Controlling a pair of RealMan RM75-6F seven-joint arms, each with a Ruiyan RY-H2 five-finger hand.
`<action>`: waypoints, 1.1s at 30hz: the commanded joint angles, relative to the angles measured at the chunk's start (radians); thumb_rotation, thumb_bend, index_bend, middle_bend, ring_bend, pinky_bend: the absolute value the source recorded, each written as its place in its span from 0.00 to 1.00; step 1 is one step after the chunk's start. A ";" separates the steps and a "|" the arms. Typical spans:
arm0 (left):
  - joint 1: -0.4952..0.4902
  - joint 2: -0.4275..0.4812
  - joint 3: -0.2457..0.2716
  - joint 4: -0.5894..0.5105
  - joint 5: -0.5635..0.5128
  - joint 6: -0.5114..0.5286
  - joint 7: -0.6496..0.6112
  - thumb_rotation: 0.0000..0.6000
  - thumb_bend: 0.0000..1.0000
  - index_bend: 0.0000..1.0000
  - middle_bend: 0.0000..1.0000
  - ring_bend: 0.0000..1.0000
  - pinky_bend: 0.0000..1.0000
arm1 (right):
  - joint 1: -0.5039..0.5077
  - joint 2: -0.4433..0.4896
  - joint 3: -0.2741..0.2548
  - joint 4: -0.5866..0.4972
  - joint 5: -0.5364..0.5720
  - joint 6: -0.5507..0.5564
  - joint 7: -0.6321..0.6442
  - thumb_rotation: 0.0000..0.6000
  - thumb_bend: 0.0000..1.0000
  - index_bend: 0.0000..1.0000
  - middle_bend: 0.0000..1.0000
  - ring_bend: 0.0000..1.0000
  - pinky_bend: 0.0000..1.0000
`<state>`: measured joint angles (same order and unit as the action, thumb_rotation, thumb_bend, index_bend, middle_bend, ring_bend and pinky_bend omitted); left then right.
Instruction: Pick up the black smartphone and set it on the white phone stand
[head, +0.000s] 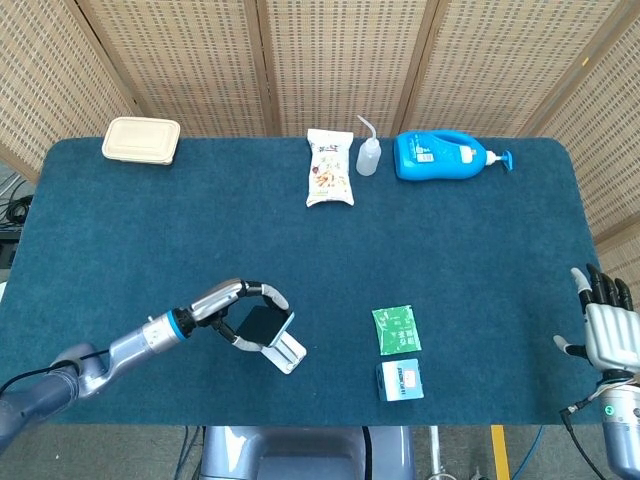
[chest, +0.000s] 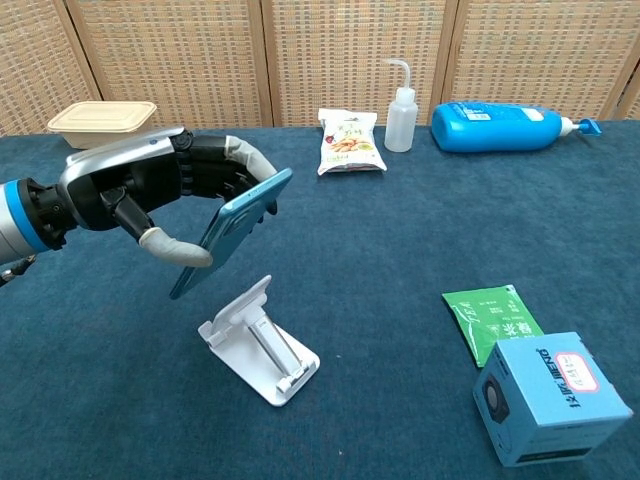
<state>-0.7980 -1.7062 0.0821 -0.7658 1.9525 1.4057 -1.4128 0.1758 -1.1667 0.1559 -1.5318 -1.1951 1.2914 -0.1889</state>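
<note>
Left hand (chest: 150, 195) holds one black smartphone (chest: 232, 229) tilted just above one white phone stand (chest: 258, 342), not touching it. Right hand (head: 604, 328) sits well apart from the stand, fingers spread, partly cut off.
</note>
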 joint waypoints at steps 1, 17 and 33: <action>-0.011 -0.072 0.038 0.110 0.010 0.069 -0.083 1.00 0.26 0.38 0.43 0.39 0.39 | 0.003 0.000 0.001 -0.001 0.008 -0.005 -0.006 1.00 0.13 0.00 0.00 0.00 0.00; 0.000 -0.269 0.049 0.420 -0.055 0.141 -0.183 1.00 0.26 0.39 0.43 0.39 0.39 | 0.002 -0.014 0.001 0.016 0.049 -0.009 -0.042 1.00 0.13 0.00 0.00 0.00 0.00; 0.065 -0.388 0.074 0.572 -0.107 0.183 -0.205 1.00 0.24 0.39 0.43 0.39 0.39 | 0.001 -0.010 0.002 0.013 0.052 -0.003 -0.038 1.00 0.13 0.00 0.00 0.00 0.00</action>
<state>-0.7371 -2.0927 0.1540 -0.1974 1.8479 1.5869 -1.6184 0.1765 -1.1770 0.1583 -1.5190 -1.1437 1.2883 -0.2270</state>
